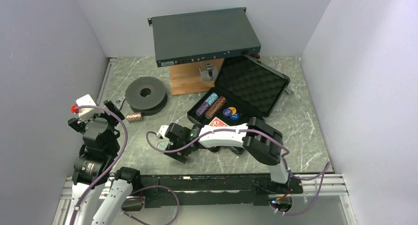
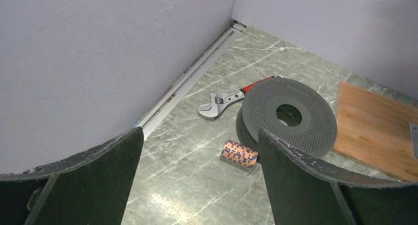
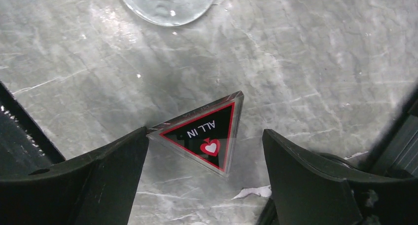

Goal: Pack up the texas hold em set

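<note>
The black case lies open at mid-table, its foam lid tipped back. Two rolls of poker chips, round blue and yellow buttons and a red-backed card deck sit inside it. An orange chip roll lies on the table against the spool, ahead of my open, empty left gripper. The red-black "ALL IN" triangle lies on the table between the fingers of my open right gripper. Its left corner touches the left finger, and the other finger stands clear of it.
A dark perforated spool and a red-handled wrench lie near the left wall. A large grey electronics box stands at the back over a wooden board. A clear round disc and a white scrap lie near the triangle.
</note>
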`<move>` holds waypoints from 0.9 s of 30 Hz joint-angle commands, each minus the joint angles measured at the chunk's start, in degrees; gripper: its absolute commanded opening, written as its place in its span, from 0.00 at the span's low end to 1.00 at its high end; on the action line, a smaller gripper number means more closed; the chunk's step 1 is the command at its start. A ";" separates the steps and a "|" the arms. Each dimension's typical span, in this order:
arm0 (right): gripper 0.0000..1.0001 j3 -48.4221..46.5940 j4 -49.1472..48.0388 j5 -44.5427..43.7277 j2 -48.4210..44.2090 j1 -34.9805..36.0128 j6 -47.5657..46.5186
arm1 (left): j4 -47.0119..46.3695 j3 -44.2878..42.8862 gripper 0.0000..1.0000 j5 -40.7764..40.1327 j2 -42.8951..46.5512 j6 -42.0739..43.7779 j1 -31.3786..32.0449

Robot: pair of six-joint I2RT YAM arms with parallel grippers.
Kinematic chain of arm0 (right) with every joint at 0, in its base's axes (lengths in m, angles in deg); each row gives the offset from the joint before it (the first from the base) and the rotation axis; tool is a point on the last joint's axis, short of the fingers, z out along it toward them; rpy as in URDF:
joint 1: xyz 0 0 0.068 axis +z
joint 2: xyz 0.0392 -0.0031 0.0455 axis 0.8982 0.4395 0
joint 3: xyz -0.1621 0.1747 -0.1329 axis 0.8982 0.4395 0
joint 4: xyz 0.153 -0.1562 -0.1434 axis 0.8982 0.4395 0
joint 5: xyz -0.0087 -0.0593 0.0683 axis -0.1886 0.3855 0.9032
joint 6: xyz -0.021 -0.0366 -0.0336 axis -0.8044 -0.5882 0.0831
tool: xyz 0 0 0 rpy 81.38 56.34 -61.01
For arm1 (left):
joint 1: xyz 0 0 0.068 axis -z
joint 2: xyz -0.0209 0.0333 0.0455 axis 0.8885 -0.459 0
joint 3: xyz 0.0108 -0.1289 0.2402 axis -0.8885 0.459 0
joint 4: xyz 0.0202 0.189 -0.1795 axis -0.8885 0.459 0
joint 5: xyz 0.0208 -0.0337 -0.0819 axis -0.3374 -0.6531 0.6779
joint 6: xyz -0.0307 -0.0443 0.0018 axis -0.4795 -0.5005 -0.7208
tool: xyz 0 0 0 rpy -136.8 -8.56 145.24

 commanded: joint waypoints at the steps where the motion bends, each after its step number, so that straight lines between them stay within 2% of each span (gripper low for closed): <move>1: 0.90 -1.50 3.77 -1.68 -1.70 -0.50 2.54 | -2.33 0.19 0.92 0.60 0.34 0.93 -0.29; 3: 0.96 -2.11 4.63 -1.62 -1.72 -0.50 3.95 | -2.37 0.22 0.92 0.68 0.27 1.04 -0.29; 6: 0.96 -3.14 6.32 -1.42 -1.85 -0.49 6.46 | -2.37 0.18 0.92 0.76 0.09 1.10 -0.29; 12: 0.93 -2.69 5.81 2.20 -2.55 -0.47 9.48 | -2.35 0.13 0.92 0.79 0.21 1.14 -0.29; 17: 0.89 -5.34 6.32 1.72 -0.69 -0.56 10.36 | -2.53 0.22 0.92 0.96 0.39 1.26 -0.29; 27: 0.87 -8.25 7.37 0.88 1.71 -1.37 10.51 | -2.52 0.18 0.92 0.87 0.41 1.51 -0.29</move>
